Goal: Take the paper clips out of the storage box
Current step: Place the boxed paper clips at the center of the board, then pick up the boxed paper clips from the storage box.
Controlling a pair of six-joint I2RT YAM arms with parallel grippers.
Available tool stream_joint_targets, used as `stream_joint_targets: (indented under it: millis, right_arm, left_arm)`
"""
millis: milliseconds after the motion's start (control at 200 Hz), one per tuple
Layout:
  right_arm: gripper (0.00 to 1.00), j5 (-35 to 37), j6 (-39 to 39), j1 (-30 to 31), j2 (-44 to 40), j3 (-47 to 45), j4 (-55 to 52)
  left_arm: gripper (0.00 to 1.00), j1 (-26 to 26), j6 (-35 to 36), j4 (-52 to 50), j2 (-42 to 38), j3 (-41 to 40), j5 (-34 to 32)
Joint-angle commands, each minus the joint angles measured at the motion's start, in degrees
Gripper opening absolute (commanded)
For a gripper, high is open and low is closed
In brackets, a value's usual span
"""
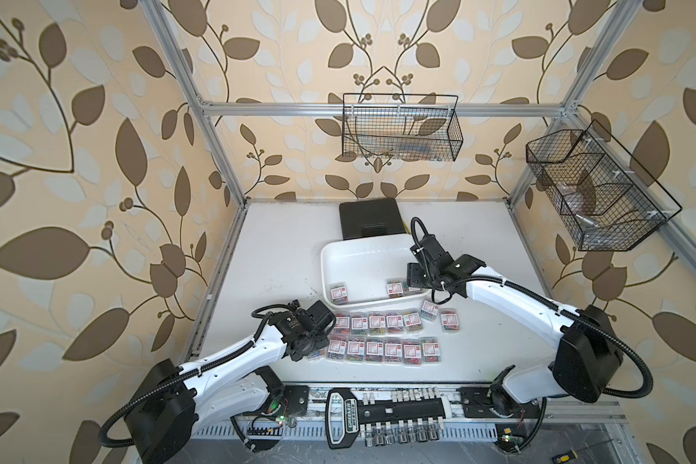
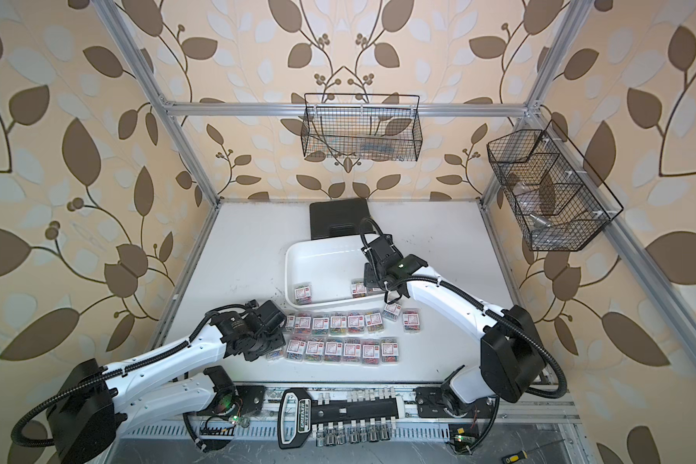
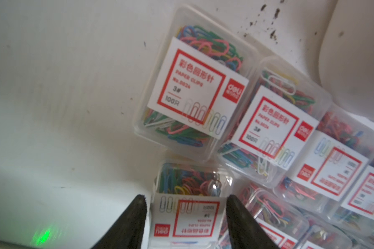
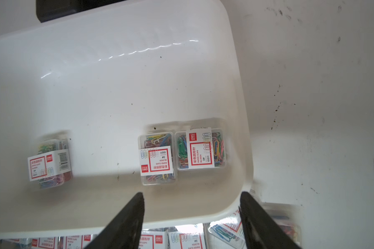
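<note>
We had the storage box (image 1: 362,261) on the table (image 1: 274,261), with the hard case (image 1: 368,219) right behind it, touching or nearly so. Inside it, one box of paper clips (image 1: 338,292) lay at its front left, two more side by side at its front right. Just before it, two rows of them ran across.
</note>
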Motion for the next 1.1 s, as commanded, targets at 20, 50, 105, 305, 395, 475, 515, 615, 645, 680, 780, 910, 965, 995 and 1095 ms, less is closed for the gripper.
stream_joint_targets:
  millis: [20,50,105,305,395,475,515,615,645,680,780,910,965,995,1095]
  right_arm:
    - [0.69,-2.1,1.2,0.0,2.3,1.1,0.0]
    - [0.68,-2.5,1.2,0.2,2.9,1.3,0.1]
    - [0.68,-2.8,1.1,0.7,4.0,1.7,0.5]
    - [0.68,-3.3,-0.1,3.3,9.3,5.1,0.6]
    - [0.67,-3.6,-0.3,3.7,11.9,6.7,0.6]
    - [0.67,-3.9,-0.5,3.8,14.1,7.0,1.0]
    - [0.66,-4.3,-0.7,3.8,15.3,9.0,1.0]
    - [0.64,-4.4,-1.2,3.9,18.2,11.1,0.4]
    - [0.64,-4.5,-1.2,3.9,18.8,11.5,0.3]
    - [0.63,-4.6,-1.1,4.0,19.4,11.7,0.4]
    - [0.61,-5.5,-1.5,4.2,20.8,11.9,1.0]
    - [0.59,-6.0,-1.8,4.5,23.0,12.0,0.6]
    - [0.59,-6.0,-1.9,4.4,23.6,12.0,0.6]
    - [0.59,-6.1,-2.1,4.4,24.0,12.1,0.7]
    - [0.59,-6.2,-2.5,4.5,25.5,12.6,0.5]
  left_arm:
    - [0.57,-0.1,2.9,3.7,1.4,-0.7,3.6]
    - [0.57,-0.1,3.3,4.1,1.6,-0.6,3.9]
    - [0.57,-0.1,4.1,4.9,1.7,-0.6,4.6]
    - [0.61,-0.1,5.9,6.2,0.9,-0.7,7.0]
    - [0.67,-0.1,6.0,5.5,0.4,-0.8,7.0]
    - [0.76,-0.1,6.0,4.5,0.0,-0.7,7.0]
    - [0.79,-0.1,6.0,4.3,-0.2,-0.7,7.3]
    - [0.85,-0.1,6.0,3.0,-0.9,-0.1,7.3]
    - [0.87,-0.1,6.0,2.4,-1.2,0.2,7.3]
    - [0.89,-0.1,6.0,1.9,-1.5,0.6,7.1]
    - [0.93,-0.1,5.9,-1.0,-2.1,3.0,5.6]
    - [0.95,-0.1,5.1,-5.9,-2.3,8.0,2.3]
    - [0.96,-0.1,4.9,-7.5,-2.2,10.3,1.1]
    - [0.96,-0.1,4.7,-8.4,-2.1,11.7,0.6]
    - [0.96,-0.1,4.8,-10.4,-1.9,15.4,-0.8]
